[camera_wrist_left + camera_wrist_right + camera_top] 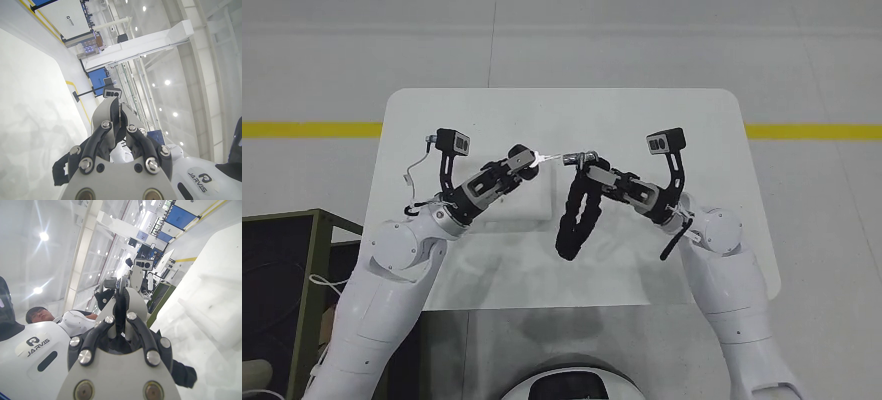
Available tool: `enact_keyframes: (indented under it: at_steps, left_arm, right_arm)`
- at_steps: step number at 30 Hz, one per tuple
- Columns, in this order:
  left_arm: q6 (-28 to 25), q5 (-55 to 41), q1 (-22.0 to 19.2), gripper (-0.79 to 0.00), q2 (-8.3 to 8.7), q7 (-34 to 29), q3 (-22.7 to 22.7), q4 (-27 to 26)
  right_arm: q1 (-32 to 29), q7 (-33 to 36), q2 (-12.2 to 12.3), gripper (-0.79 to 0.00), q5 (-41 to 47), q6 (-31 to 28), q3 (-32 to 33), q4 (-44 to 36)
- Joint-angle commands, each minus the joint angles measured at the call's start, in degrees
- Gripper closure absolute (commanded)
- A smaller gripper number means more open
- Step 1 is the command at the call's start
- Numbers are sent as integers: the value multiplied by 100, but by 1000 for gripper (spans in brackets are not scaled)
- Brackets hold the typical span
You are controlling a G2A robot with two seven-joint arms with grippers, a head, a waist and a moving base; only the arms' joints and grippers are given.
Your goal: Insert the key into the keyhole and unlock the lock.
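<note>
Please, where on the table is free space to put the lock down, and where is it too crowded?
Free: the far strip of the table beyond both tools, and the near strip between the two arms. Crowded: the centre, where the left tool with the key meets the right tool with the lock, by the white block and black loop.

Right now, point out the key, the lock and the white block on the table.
key point(547, 157): top view, on its silver blade.
lock point(109, 283): right wrist view, on its metal cylinder.
white block point(527, 208): top view, on its bare top face.
</note>
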Motion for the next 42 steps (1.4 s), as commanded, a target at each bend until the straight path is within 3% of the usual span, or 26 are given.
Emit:
enact_keyframes:
  at_steps: [1, 11, 42]
  left_arm:
    - [6, 49, 20, 0, -19, 4, -1, -16]
    - [179, 256, 53, 0, -103, 158, -42, -56]
    - [106, 683, 32, 0, -302, -237, -138, -32]
  right_arm:
    - [15, -71, 7, 0, -25, 1, -15, 13]
    - [22, -174, 72, 0, -244, -92, -1, -54]
    - [190, 21, 257, 0, -465, -112, -138, -75]
